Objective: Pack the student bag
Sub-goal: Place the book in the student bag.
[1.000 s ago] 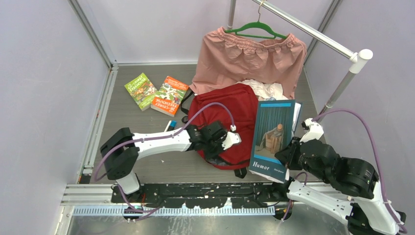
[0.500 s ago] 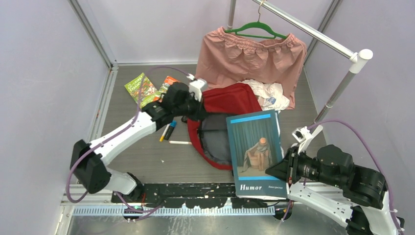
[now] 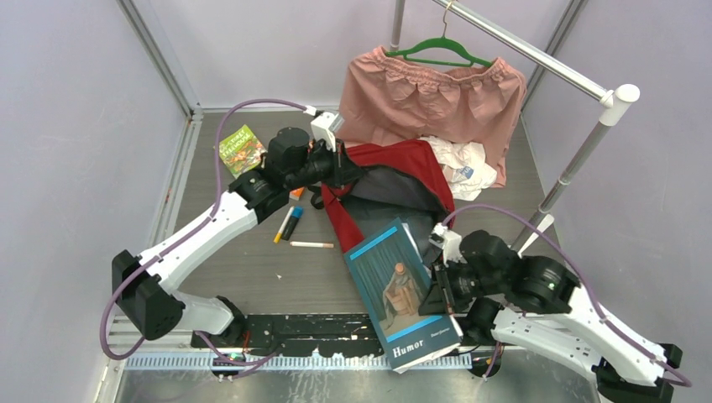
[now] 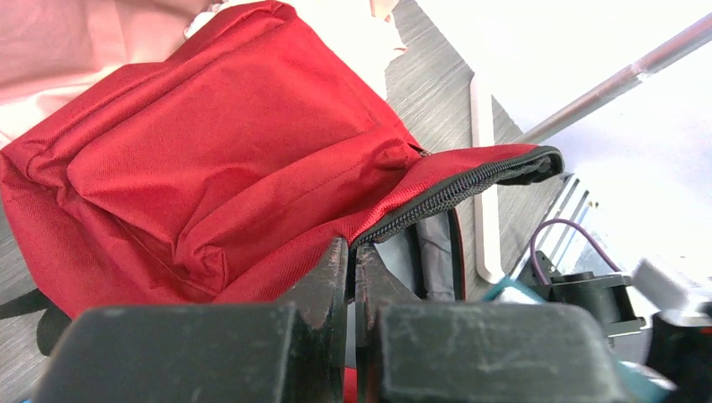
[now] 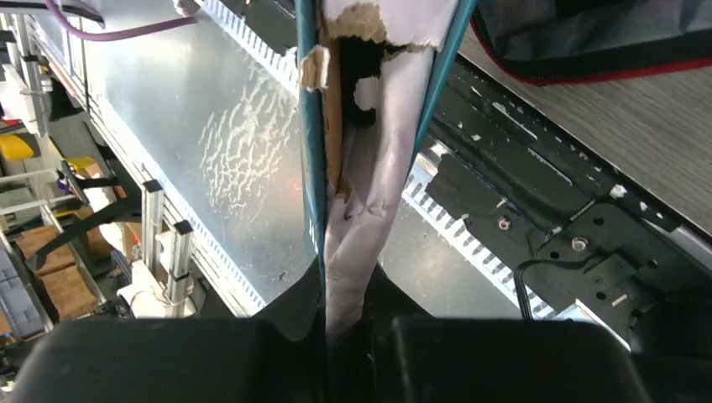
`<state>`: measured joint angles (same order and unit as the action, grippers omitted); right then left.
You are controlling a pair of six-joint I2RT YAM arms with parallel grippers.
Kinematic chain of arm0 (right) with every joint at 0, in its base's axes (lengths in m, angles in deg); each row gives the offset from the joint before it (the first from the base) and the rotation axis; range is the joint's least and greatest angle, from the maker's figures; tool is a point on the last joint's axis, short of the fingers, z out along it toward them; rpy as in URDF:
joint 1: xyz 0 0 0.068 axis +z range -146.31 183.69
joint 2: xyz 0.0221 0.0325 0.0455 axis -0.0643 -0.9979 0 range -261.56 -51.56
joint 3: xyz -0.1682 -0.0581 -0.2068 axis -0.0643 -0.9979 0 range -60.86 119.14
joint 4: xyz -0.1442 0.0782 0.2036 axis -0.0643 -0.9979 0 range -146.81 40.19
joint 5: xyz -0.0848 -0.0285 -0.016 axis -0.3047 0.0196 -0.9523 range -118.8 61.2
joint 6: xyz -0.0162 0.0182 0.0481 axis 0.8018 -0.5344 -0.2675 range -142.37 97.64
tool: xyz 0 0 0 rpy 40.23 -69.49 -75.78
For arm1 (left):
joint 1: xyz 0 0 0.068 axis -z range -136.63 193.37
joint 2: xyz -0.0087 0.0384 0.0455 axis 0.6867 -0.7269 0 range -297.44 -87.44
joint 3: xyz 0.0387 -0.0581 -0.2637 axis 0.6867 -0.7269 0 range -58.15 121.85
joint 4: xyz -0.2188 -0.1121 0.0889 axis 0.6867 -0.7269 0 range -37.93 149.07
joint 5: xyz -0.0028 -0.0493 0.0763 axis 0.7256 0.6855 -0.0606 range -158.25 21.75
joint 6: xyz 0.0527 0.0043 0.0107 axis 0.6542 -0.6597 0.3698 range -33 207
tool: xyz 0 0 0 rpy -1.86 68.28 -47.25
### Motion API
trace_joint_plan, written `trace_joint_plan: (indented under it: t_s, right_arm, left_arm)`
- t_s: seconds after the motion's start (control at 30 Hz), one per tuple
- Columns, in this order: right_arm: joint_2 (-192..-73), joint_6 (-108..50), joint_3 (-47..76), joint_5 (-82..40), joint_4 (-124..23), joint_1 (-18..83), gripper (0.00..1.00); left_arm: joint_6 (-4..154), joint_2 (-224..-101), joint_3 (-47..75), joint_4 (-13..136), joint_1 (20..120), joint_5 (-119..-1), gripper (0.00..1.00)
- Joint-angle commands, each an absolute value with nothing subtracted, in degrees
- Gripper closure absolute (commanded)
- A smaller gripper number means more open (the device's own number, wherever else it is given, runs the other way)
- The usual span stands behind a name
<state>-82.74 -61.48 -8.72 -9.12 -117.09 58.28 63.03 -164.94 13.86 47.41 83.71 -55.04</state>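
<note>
I am packing. My left end effector (image 4: 353, 256) pinching zipper edge (image 4: 453, 189) of student bag (image 4: 210, 159), holding it open; right end effector (image 5: 336, 323) clamping Humor book (image 3: 395, 294). Next, I think: aiming book into opening.

I can read one word, "Humor", in white along the lower edge of the teal book's (image 3: 400, 290) cover, held in my right pincer (image 3: 437, 295). The title on the green book (image 3: 240, 149), upper left, is too small to read.

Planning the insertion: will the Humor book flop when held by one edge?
Probably stiff: the Humor book looks flat though the right gripper pinches only one edge. The wrist view shows its cover torn there, so it may rip further under load.
</note>
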Motion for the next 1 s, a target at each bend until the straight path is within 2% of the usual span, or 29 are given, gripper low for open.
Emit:
trace_joint_plan:
  t_s: [0.0, 0.27, 0.4, 0.6, 0.83, 0.97]
  right_arm:
    - [-83.8, -64.1, -13.7, -5.2, -101.1, 58.3, 0.99]
    - [-88.2, -83.1, -28.1, -1.9, -74.1, 58.3, 0.99]
    - [-90.4, -85.9, -29.6, -3.3, -69.9, 57.6, 0.99]
    - [-87.3, -86.0, -27.4, -11.9, -78.3, 55.3, 0.99]
    - [-76.9, -85.2, -22.2, -25.6, -95.0, 55.4, 0.99]
    - [-78.1, -86.0, -22.2, -28.5, -100.2, 55.4, 0.99]
  left_arm:
    - [61.3, -158.7, 14.5, 57.3, 83.7, -53.3, 1.00]
    - [62.7, -150.4, 4.7, 61.7, 83.6, -50.6, 1.00]
    - [63.0, -147.0, 1.5, 61.7, 83.6, -49.9, 1.00]
    - [62.8, -143.0, -3.3, 61.7, 83.6, -51.0, 1.00]
    - [64.6, -139.7, -6.9, 59.7, 83.6, -52.7, 1.00]
    - [66.0, -137.3, -7.9, 59.4, 83.6, -53.1, 1.00]
